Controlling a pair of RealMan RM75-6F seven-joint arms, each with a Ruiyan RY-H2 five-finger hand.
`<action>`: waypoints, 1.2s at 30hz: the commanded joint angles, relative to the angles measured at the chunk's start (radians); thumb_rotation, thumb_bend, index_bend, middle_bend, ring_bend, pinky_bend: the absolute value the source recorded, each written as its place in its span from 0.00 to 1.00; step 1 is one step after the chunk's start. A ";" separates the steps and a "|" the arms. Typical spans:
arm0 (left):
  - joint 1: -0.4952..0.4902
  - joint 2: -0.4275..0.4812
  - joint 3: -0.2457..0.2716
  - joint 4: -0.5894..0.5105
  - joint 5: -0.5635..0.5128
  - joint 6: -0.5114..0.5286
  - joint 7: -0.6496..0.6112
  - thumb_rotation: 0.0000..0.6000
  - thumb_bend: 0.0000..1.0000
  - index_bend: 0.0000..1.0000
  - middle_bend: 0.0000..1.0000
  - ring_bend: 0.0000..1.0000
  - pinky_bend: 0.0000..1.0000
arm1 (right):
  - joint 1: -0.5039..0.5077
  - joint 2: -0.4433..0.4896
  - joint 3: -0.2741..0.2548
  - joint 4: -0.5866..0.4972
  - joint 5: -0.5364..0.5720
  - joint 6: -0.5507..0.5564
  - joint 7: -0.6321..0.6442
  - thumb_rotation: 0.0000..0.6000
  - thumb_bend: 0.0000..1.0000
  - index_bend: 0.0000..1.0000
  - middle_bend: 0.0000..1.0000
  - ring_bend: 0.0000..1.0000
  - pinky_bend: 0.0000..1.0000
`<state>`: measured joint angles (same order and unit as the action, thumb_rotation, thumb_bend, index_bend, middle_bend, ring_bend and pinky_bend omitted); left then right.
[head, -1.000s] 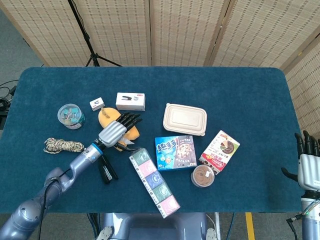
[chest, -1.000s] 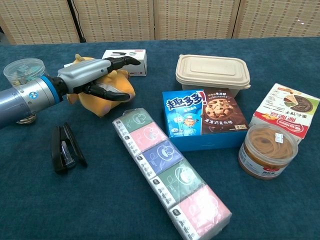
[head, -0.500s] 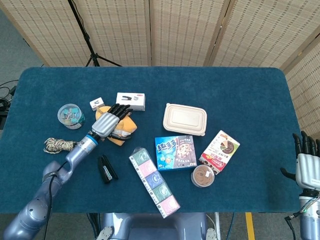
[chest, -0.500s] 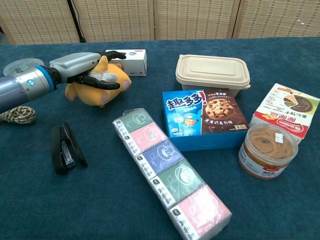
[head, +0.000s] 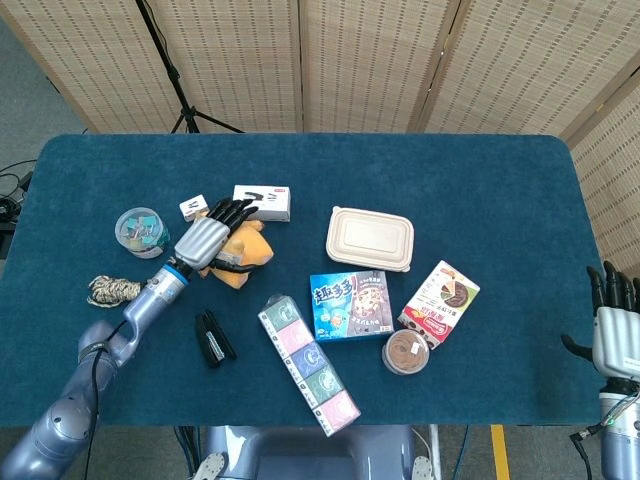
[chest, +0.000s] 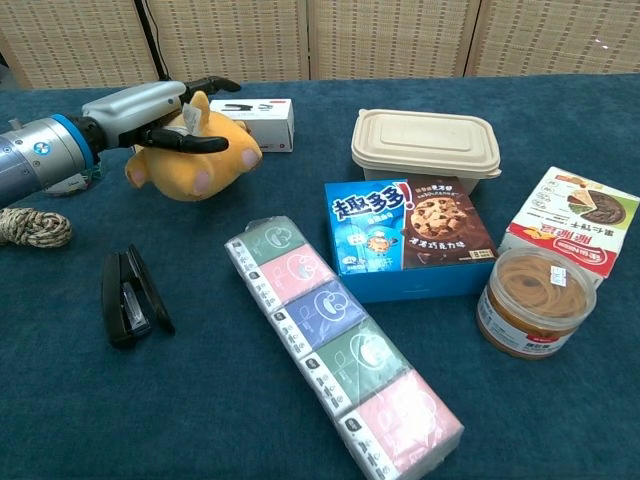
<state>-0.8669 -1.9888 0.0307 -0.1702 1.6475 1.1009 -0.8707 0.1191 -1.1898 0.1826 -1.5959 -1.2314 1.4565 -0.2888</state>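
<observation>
- The orange plush toy lies on the left part of the blue table, just near of the white stapler box.
- My left hand covers the toy's top, so I cannot make out what animal it is; in the head view much of it shows to the right of my hand.
- My left hand rests on the toy, fingers stretched over its far side and thumb curved along its near side; whether it truly grips it, I cannot tell.
- My right hand is cut off at the right edge of the head view, off the table, fingers upright and apart, holding nothing.
- Left of the toy: a twine coil, and a clear tub of clips, mostly hidden behind my wrist in the chest view.
- A small white box sits just far of my left hand.
- Near of the toy: a black stapler and a row of tissue packs.
</observation>
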 joint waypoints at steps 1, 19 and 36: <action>0.020 0.030 0.019 -0.045 0.017 0.106 -0.026 0.16 0.00 0.00 0.00 0.00 0.00 | -0.003 0.004 -0.001 -0.005 -0.005 0.005 0.005 1.00 0.00 0.00 0.00 0.00 0.00; -0.069 0.118 -0.002 -0.373 0.044 0.207 0.179 0.01 0.00 0.00 0.00 0.00 0.00 | -0.019 0.040 0.003 -0.034 -0.022 0.029 0.054 1.00 0.00 0.00 0.00 0.00 0.00; -0.153 -0.093 -0.064 -0.151 -0.046 -0.026 0.165 0.00 0.00 0.00 0.00 0.00 0.00 | -0.016 0.041 0.019 -0.007 0.027 0.009 0.059 1.00 0.00 0.00 0.00 0.00 0.00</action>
<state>-1.0128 -2.0610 -0.0342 -0.3510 1.6061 1.0933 -0.6904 0.1028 -1.1485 0.2013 -1.6031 -1.2048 1.4654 -0.2296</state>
